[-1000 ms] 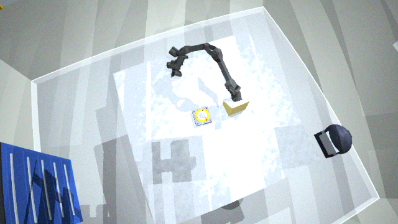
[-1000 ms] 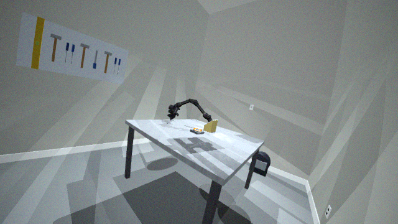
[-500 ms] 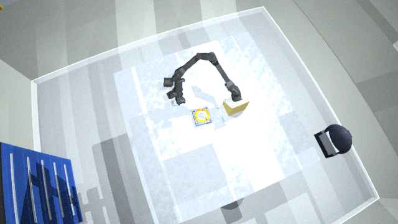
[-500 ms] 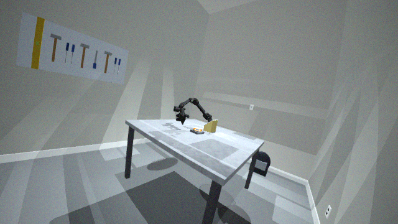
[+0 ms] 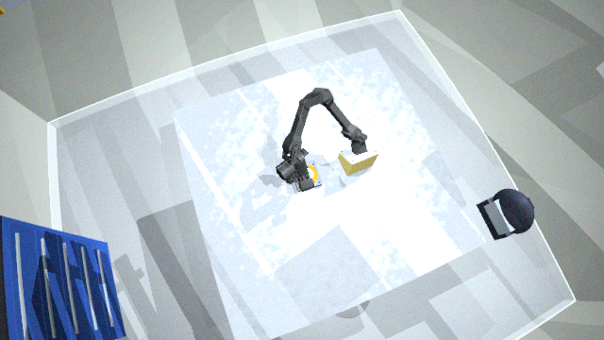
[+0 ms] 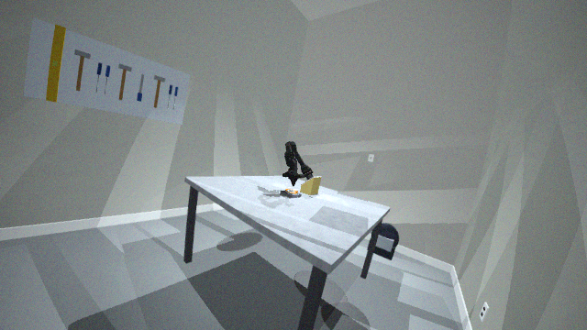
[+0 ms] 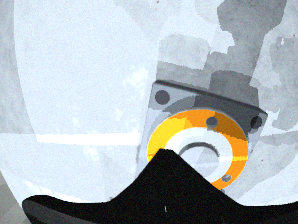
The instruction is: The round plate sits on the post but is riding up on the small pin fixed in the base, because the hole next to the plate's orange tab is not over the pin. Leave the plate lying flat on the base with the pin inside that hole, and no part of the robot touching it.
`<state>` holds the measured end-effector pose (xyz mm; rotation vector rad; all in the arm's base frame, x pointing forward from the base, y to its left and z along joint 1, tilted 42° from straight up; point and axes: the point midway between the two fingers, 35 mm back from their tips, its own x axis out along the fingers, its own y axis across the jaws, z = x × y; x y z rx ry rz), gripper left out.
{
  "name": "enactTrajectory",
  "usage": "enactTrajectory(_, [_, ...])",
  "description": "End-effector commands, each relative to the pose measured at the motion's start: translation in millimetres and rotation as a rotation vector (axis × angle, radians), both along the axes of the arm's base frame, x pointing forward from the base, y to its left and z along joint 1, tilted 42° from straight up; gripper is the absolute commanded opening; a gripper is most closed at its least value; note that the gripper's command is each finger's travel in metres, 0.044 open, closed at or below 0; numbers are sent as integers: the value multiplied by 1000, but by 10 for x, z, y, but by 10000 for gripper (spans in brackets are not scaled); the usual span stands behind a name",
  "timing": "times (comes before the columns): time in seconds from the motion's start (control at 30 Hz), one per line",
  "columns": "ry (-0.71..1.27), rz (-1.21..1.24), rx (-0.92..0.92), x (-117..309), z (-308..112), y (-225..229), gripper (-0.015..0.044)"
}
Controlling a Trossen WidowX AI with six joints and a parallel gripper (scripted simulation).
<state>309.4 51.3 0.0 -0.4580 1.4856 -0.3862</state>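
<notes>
The round plate (image 5: 315, 174) (image 6: 292, 191) (image 7: 170, 132) has an orange rim and a white middle. It sits on the grey square base (image 6: 289, 196) (image 7: 227, 104). In the wrist view one small round hole (image 7: 212, 121) shows at the top of the rim and another (image 7: 226, 178) at the lower right. The tab and the pin cannot be made out, nor whether the plate is tilted. My gripper (image 6: 293, 184) (image 7: 164, 155) is shut and empty, pointing down above the plate. In the wrist view it hides the plate's lower left part. Contact cannot be told.
The arm rises from a yellow block (image 5: 360, 165) (image 6: 311, 185) beside the base. The table (image 5: 226, 255) (image 6: 257, 208) carries both. A dark rounded object (image 5: 514, 210) (image 6: 387, 236) stands beyond the table's edge. A blue rack (image 5: 61, 283) is at the lower left of the top view.
</notes>
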Motion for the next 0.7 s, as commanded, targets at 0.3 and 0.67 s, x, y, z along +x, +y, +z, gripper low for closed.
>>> enactTrajectory(0.3, [-32,37,-174,-434,-194,146,0])
enactTrajectory(0.67, [-32,37,-177,-406,-521,-152,0])
